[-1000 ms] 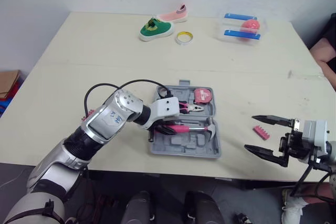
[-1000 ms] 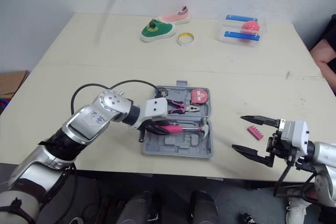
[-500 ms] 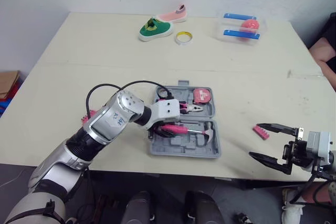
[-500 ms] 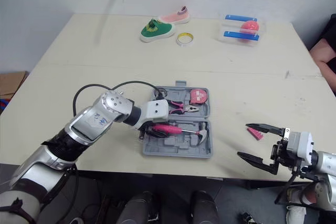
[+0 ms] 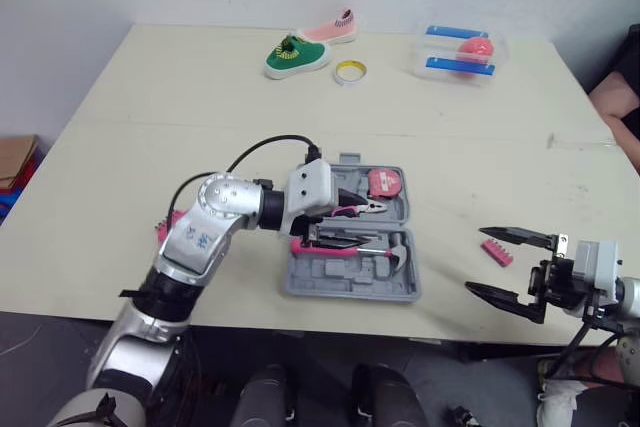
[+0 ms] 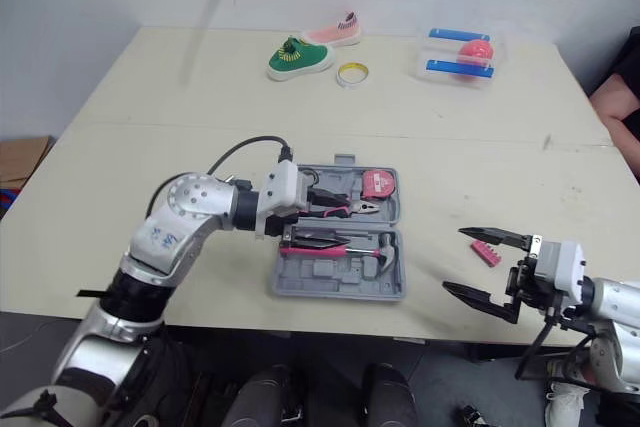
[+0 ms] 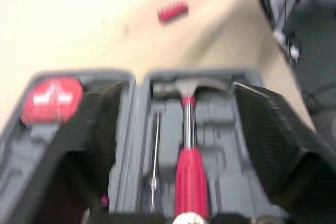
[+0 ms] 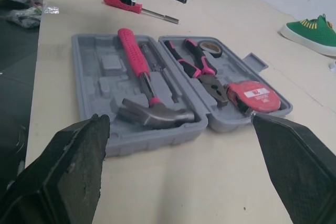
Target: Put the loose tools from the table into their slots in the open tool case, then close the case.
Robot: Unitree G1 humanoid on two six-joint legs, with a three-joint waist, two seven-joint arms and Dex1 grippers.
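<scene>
1. I judge the pink bit strip (image 5: 497,252) to be the next piece. It lies loose on the table (image 5: 200,97) to the right of the open tool case (image 5: 350,284), apart from it and near the front edge.
2. The right gripper (image 5: 478,260) is much the nearer one. In the head views the strip sits just inside its far finger, a little back from the tip. The fingers ride well above the tabletop.
3. The strip's long axis slants from far-left to near-right, neither in line with the fingers nor square across them. I judge the wrist needs a turn before closing.
4. The right forearm is low at the near right corner. Its fingers point left toward the case, spread wide with nothing between them.
5. The left gripper (image 5: 335,225) hovers over the case's near half, above the seated hammer (image 8: 135,61), jaws wide and empty. The pliers (image 8: 202,69) and tape measure (image 8: 254,94) lie in the far half.
6. A pink-handled screwdriver (image 8: 122,2) lies loose past the case's left end, so the left arm is nearer to it.
</scene>
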